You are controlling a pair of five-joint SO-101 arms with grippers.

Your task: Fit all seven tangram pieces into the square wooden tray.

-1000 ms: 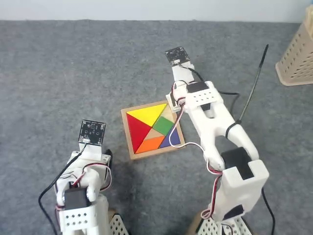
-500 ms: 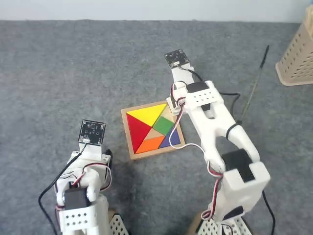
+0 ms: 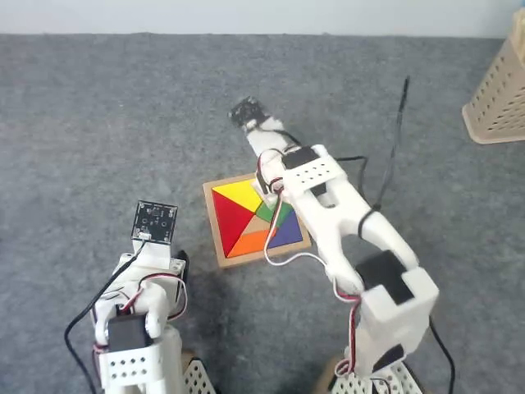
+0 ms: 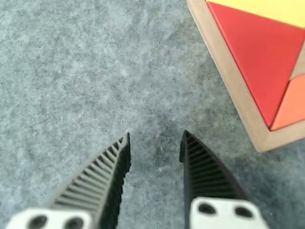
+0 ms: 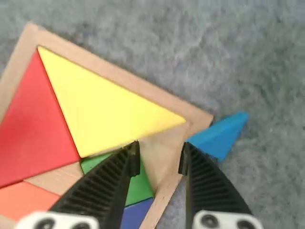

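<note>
The square wooden tray (image 3: 212,215) holds a yellow triangle (image 3: 236,195), a red triangle (image 3: 230,223), an orange piece (image 3: 250,242), a green square (image 3: 267,212) and a dark blue piece (image 3: 287,234). My right gripper (image 5: 158,150) hangs open over a bare triangular slot at the tray's corner, beside the yellow triangle (image 5: 105,105). A light blue triangle (image 5: 217,136) lies on the carpet just outside that corner of the tray (image 5: 119,78). My left gripper (image 4: 156,140) is open over bare carpet, a short way off the tray's near rim (image 4: 231,71) and holding nothing.
Grey carpet covers the table. A perforated beige basket (image 3: 500,90) stands at the far right edge. A thin black cable (image 3: 398,123) runs up behind the right arm. Open carpet lies to the left of and beyond the tray.
The right arm has swung left, from beside the tray's far right corner to over the tray. The left arm has not moved.
</note>
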